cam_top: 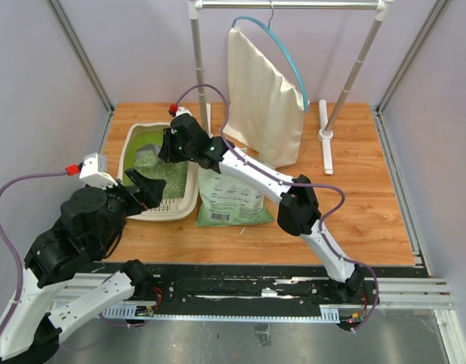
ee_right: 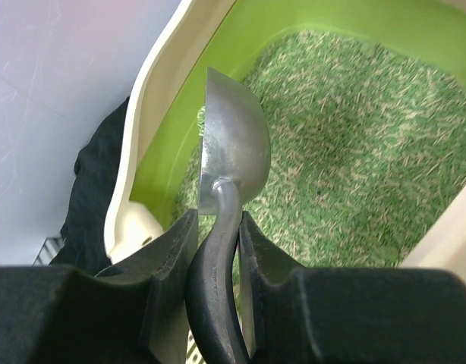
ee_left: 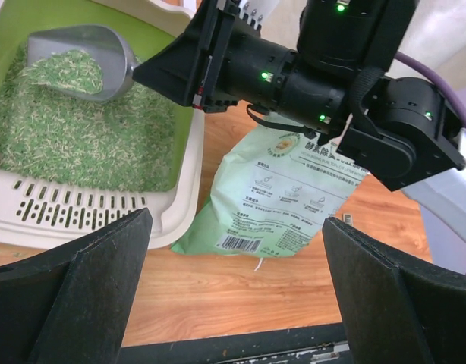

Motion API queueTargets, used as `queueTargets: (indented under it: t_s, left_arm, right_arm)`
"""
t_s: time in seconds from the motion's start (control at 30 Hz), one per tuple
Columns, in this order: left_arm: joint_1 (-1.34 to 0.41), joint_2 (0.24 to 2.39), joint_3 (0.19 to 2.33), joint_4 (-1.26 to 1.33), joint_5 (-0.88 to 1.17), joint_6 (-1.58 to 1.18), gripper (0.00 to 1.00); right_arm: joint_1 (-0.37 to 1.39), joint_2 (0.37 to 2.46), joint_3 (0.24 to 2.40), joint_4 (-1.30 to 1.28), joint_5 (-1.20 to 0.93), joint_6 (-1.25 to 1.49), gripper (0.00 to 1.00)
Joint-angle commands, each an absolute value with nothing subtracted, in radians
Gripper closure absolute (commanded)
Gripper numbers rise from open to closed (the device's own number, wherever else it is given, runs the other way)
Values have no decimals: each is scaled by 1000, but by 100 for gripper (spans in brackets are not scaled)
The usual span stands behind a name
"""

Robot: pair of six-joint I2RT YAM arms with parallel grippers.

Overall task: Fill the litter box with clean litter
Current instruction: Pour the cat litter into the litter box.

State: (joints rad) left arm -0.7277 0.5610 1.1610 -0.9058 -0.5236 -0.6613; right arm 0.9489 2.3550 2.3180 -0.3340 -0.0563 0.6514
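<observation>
Where the right pincer [ee_right: 216,231] clamps the black handle of the metal scoop [ee_right: 234,148], the litter box [ee_right: 153,98] lies just ahead of and below its fingers; scoop bowl inside the box, heaped with clean litter [ee_left: 89,144]; more granules spread beneath across the green floor; left pincer [ee_left: 237,243] jaws wide apart, holding nothing; box rim ahead-left of it, green bag [ee_left: 286,197] ahead.

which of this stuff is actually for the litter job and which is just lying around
For the job: litter box, clean litter, metal scoop held by the right gripper, green bag (probably the litter supply).
Just lying about: hanging cream cloth bag, clothes rail.
</observation>
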Motion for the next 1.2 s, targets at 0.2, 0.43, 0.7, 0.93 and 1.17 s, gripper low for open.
queueTargets:
  t_s: [0.2,0.43,0.7,0.93,1.17]
  left_arm:
    - [-723,581,1157,-859,-539,-644,0]
    - [-723,581,1147,-850,-533,-646,0]
    - [-723,578,1149,-851,-519,-654,0]
    - [-723,579,1153,-856,-502,-667,0]
    - [-723,573,1157,-863,-498,-676,0]
  right_arm:
    - [913,2423,2451,-225,159,565,99]
    - [902,2416,2453,-228,214,468,99]
    - [918,2342,2353,-260,233,404,99]
    - [952,2258,2308,-308,277,314,99]
    - [982,2149,2190,-344,245,285,99]
